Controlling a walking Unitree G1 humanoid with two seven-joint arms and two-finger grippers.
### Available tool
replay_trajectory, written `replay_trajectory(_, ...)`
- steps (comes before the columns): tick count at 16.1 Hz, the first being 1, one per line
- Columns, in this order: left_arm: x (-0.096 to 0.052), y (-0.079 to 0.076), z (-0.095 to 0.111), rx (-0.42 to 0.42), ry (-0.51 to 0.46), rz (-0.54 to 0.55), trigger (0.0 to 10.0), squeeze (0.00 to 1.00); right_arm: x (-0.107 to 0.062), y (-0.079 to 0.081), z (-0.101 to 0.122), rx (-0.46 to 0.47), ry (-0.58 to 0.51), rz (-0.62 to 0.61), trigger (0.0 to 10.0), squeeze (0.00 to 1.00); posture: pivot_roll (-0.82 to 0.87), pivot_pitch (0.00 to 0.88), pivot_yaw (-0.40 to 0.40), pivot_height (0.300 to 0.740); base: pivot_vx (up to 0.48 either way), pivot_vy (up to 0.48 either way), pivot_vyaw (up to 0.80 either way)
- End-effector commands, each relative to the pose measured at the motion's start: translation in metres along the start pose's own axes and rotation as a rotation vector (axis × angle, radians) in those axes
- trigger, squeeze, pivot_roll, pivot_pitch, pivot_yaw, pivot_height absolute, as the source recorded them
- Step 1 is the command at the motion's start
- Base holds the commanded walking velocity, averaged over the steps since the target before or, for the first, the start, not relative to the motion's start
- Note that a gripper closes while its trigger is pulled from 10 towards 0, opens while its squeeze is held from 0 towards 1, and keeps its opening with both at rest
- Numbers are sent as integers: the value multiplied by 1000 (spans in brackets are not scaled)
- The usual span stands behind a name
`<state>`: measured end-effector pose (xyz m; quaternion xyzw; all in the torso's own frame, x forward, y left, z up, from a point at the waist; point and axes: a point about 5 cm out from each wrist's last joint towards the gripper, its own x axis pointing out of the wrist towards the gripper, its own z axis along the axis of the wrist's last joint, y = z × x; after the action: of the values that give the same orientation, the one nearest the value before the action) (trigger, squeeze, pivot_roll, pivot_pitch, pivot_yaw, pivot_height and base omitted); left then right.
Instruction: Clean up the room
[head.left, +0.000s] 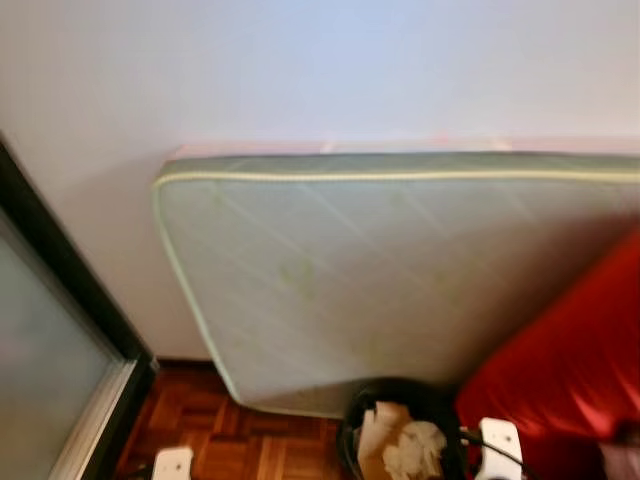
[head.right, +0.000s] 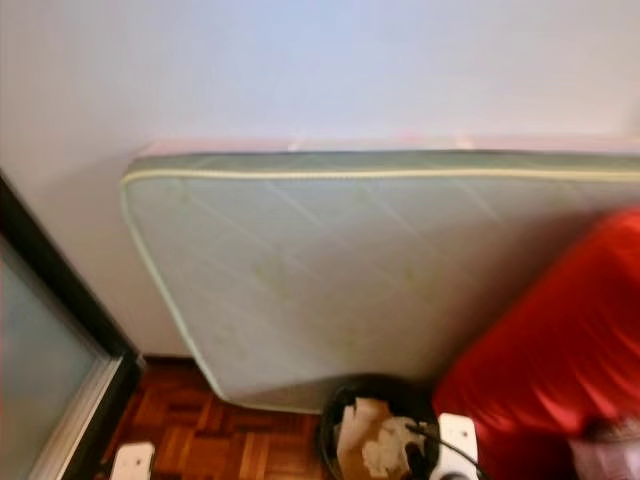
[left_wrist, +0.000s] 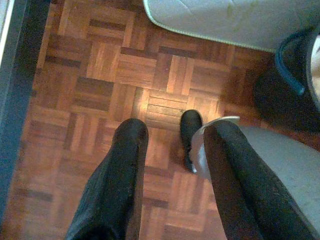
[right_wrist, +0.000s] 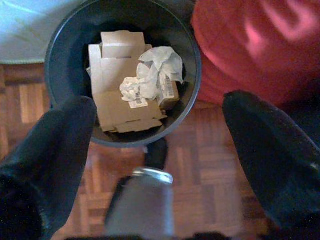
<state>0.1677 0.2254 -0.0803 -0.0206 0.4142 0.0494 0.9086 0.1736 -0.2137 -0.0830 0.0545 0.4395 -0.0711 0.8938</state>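
A round black trash bin (head.left: 352, 420) stands on the parquet floor at the foot of a mattress. It holds flattened cardboard (right_wrist: 112, 107) and crumpled white paper (right_wrist: 155, 67). My right gripper (right_wrist: 160, 100) hangs above and just in front of the bin, open wide, with nothing between its fingers (right_wrist: 55, 145). My left gripper (left_wrist: 175, 127) hangs over bare parquet to the left of the bin, open and holding nothing. Below it are my black foot (left_wrist: 191, 125) and grey leg (left_wrist: 285, 165).
A pale green mattress (head.left: 400, 270) leans on its side against the white wall. A big red cushion (head.left: 570, 370) lies right of the bin, touching it. A black-framed glass door (head.left: 60, 350) runs along the left. Open parquet (head.left: 220, 435) lies between door and bin.
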Motion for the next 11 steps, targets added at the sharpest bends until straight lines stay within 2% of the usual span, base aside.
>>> replay_trajectory(1, -2, 0, -8, 5, 29, 1, 10000, 0, 1, 1, 4, -2, -6, -1, 10000, 0, 61, 0, 42, 740, -266, 0, 0)
replay_trajectory(9, -2, -2, -10, -5, 30, 2, 10000, 0, 2, -1, 7, -5, -10, -4, 10000, 0, 72, 0, 26, 740, -270, 0, 0)
replay_trajectory(11, -2, -3, -9, -7, 26, 1, 10000, 0, 2, -1, 7, -5, -10, -5, 10000, 0, 72, 0, 25, 740, 0, 0, 0)
